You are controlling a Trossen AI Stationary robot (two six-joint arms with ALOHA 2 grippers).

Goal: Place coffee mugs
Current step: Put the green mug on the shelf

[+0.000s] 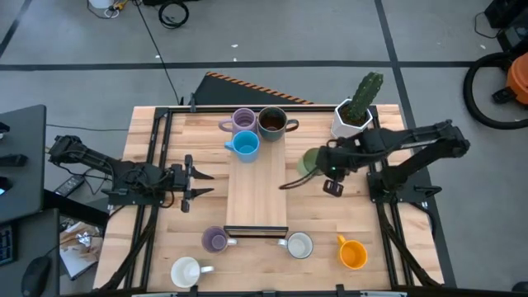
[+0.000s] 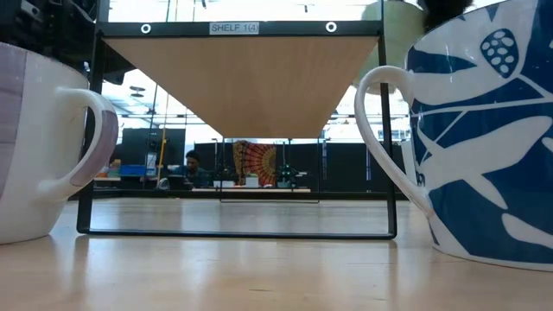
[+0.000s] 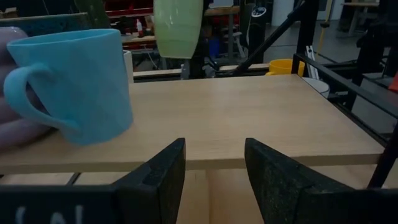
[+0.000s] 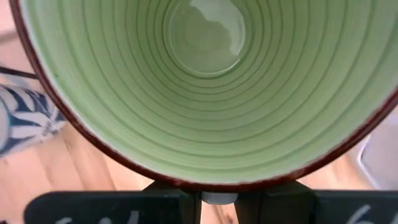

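Observation:
My right gripper (image 1: 320, 162) is shut on the green mug (image 1: 308, 161), just off the right edge of the raised wooden shelf (image 1: 256, 194). In the left wrist view the green mug (image 3: 178, 28) hangs above the shelf's far side. On the shelf's far end stand a purple mug (image 1: 243, 121), a dark brown mug (image 1: 272, 122) and a blue mug (image 1: 245, 145). On their bases near the table's near edge stand a purple mug (image 1: 214, 240), a white mug (image 1: 186, 271), a white blue-patterned mug (image 1: 299, 245) and an orange mug (image 1: 353, 253). My left gripper (image 1: 191, 177) waits open at the shelf's left side. My right gripper comes at the green mug from above, slanting toward the table's left, and grips it at the rim (image 4: 217, 184) on the side nearest the wrist. The fingers (image 4: 174, 202) stand close together there, and the mug's mouth faces the wrist. The mug is lifted clear and about upright.
A white faceted pot with a cactus (image 1: 355, 115) stands at the far right, close behind my right arm. The shelf's black frame (image 2: 238, 231) stands on the table between the near mugs. Bare shelf board (image 3: 236, 118) stretches from the blue mug (image 3: 74, 84) to the near end.

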